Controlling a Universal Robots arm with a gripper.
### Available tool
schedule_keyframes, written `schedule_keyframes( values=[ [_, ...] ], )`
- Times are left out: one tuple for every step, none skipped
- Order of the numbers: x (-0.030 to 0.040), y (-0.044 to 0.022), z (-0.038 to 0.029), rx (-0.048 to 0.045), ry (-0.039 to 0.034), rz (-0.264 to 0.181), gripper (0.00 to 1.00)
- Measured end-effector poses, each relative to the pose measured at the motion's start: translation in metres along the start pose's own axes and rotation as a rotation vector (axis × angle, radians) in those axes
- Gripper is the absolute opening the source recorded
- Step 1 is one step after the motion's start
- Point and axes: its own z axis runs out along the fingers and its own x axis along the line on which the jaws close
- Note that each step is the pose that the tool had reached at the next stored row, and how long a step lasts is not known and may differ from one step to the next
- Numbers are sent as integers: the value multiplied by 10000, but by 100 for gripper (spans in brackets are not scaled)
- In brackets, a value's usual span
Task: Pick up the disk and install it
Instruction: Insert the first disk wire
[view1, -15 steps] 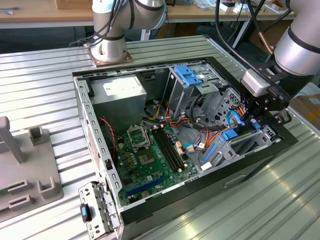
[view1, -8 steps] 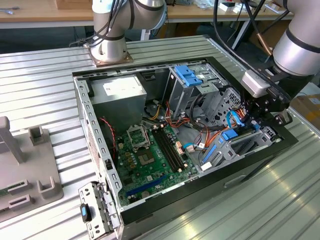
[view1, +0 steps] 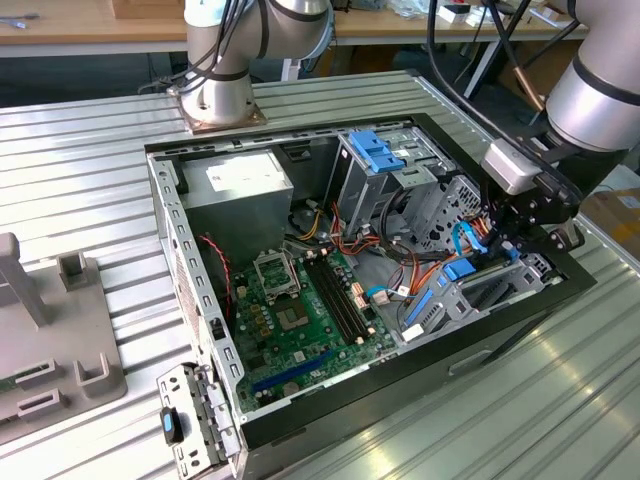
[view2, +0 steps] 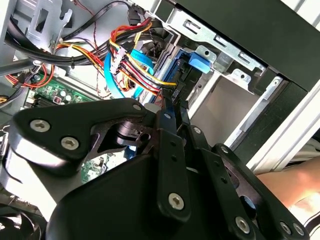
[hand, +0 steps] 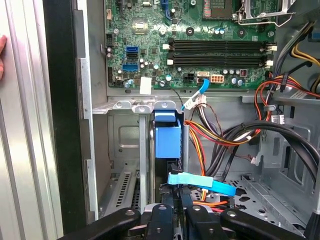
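Gripper (view1: 508, 232) sits at the case's drive bay on the exterior view's right; in both wrist views its black fingers (view2: 172, 107) are pressed close together, reaching down into the bay slot, though whether they pinch anything is hidden. Just beyond the fingertips the disk (hand: 167, 134) stands on edge in the bay, its blue carrier frame showing, so insertion looks mostly done. Full seating can't be confirmed, and the motherboard (hand: 200, 42) lies to the gripper's left in the exterior view.
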Motion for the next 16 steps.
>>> schedule_keyframes(
  values=[
    [0, -3, 2, -41, 35, 181, 17],
    [0, -3, 1, -43, 39, 195, 17],
    [0, -3, 0, -44, 40, 200, 17],
    [0, -3, 1, -45, 41, 205, 17],
    [-3, -4, 1, -47, 56, 204, 17],
    [-5, -10, 1, -60, 116, 196, 17],
    [-4, -12, 3, -78, 169, 194, 17],
    [-4, -11, 3, -80, 169, 195, 17],
    [-4, -12, 2, -80, 171, 195, 17],
    [-9, -16, 3, -85, 177, 193, 17],
    [-20, -23, 3, -101, 204, 189, 17],
    [-25, -27, 4, -113, 221, 187, 17],
    [-35, -29, 5, -123, 249, 184, 17],
    [-46, -31, 5, -128, 278, 181, 17],
    [-54, -35, 6, -133, 294, 178, 17],
    [-69, -41, 8, -146, 342, 171, 17]
  ],
)
